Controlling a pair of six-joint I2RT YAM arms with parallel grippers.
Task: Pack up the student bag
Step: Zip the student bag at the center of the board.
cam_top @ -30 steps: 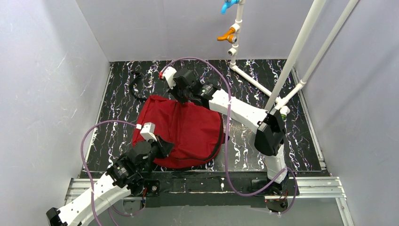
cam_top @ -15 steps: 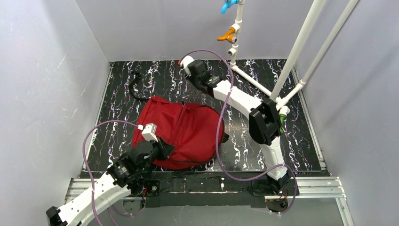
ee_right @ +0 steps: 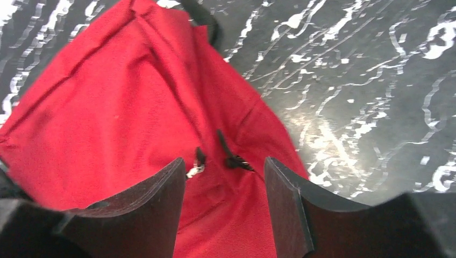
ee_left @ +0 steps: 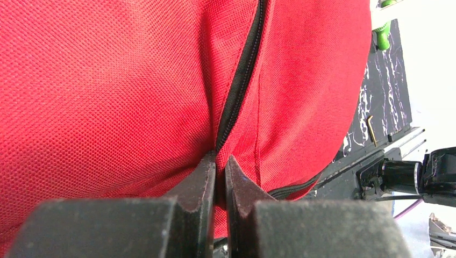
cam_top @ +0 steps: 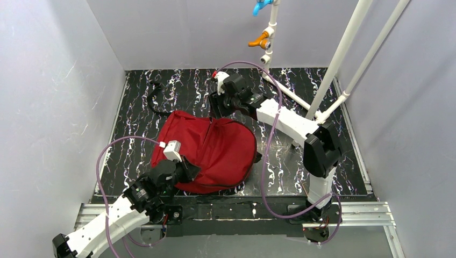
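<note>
Half a second ago the right gripper (cam_top: 218, 109) was lifted off toward the 12 o'clock side of the table (cam_top: 137, 105). Now it is sitting back over the far edge of the bag (cam_top: 218, 153), and the right arm is reaching further toward 3 o'clock. The left gripper (cam_top: 189, 167) is staying where it was.

The bag is lying flat near the middle of the table. The right gripper is hovering at its 12 o'clock edge with its fingers spread wide, holding nothing. In the wrist view two small zip pulls (ee_right: 196, 169) are showing in the gap between them. The left gripper is at the bag's 8 o'clock edge, its jaws pinching the fabric right at the end of the black zipper (ee_left: 242, 70).

The bag is a coarse-woven red cloth, soft and rumpled, with a rounded outline. The table top is glossy black with white marbling.
</note>
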